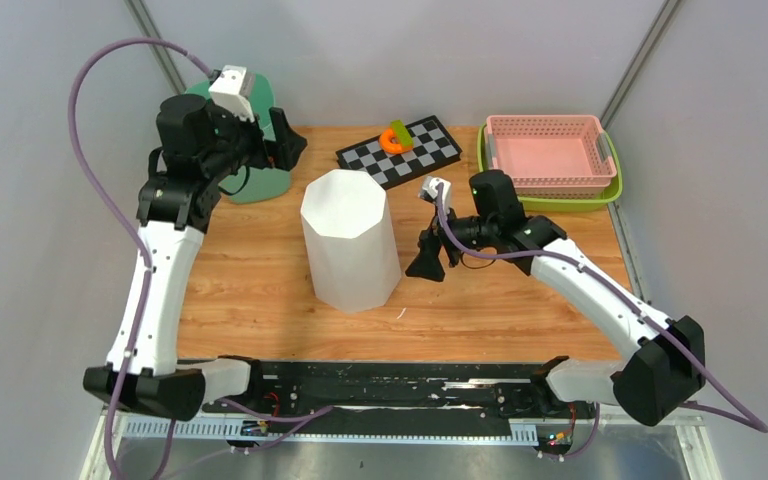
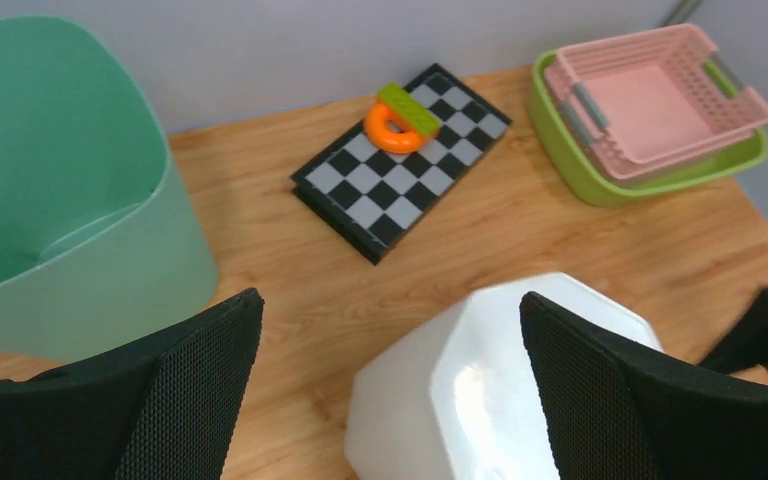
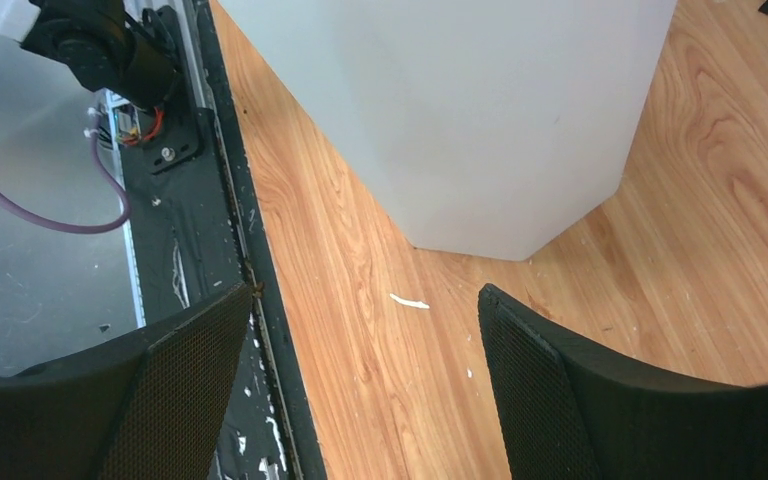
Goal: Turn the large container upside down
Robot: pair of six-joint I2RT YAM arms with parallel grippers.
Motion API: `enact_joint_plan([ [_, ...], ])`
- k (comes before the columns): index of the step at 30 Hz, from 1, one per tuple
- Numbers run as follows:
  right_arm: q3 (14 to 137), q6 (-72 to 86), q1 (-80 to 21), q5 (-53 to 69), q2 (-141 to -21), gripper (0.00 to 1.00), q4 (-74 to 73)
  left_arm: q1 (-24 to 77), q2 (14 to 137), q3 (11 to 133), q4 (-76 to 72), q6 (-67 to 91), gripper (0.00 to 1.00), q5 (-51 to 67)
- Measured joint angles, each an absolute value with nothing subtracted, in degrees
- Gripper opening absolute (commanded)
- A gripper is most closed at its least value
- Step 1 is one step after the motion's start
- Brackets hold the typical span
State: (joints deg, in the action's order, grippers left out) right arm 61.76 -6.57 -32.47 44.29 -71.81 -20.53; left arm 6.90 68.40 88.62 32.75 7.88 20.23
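A tall white faceted container (image 1: 350, 240) stands in the middle of the wooden table (image 1: 250, 290), with a closed flat face on top. It also shows in the left wrist view (image 2: 500, 400) and in the right wrist view (image 3: 460, 110). My left gripper (image 1: 285, 140) is open and empty, raised at the back left, apart from the container; in its wrist view (image 2: 390, 300) the container lies below the jaws. My right gripper (image 1: 430, 262) is open and empty, raised to the right of the container, not touching it; its wrist view (image 3: 365, 292) looks along the table.
A green container (image 1: 260, 180) stands at the back left, under my left arm, and shows in the left wrist view (image 2: 60, 180). A checkerboard (image 1: 400, 152) with an orange ring and green block (image 1: 395, 138) lies at the back. A pink basket (image 1: 550, 155) sits in a green tray (image 1: 560, 203) at the back right.
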Motion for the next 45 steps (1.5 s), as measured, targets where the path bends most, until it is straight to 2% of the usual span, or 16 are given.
enact_joint_plan([
  [11, 59.27, -8.32, -32.47, 42.04, -70.70, 0.86, -19.59, 6.87, 87.31, 99.81, 35.79, -1.34, 1.00, 5.23],
  [21, 58.33, -8.88, -32.47, 41.82, -70.22, 0.86, -18.57, 6.48, 105.16, 115.52, 38.28, -4.12, 1.00, -2.28],
  [27, 58.04, -9.28, -32.47, 41.76, -70.06, 0.86, -18.31, 5.80, 114.98, 123.70, 40.64, -4.62, 0.95, -6.04],
  [34, 57.12, -9.93, -32.47, 41.74, -69.56, 0.86, -17.65, 5.26, 118.96, 124.84, 41.58, -5.48, 0.83, -8.82],
  [40, 56.71, -10.09, -32.47, 41.74, -69.54, 0.86, -17.54, 5.21, 119.31, 124.81, 41.65, -5.80, 0.55, -9.72],
  [45, 56.66, -10.13, -32.47, 41.74, -69.54, 0.86, -17.54, 5.21, 119.31, 124.79, 41.63, -6.07, 0.35, -9.85],
])
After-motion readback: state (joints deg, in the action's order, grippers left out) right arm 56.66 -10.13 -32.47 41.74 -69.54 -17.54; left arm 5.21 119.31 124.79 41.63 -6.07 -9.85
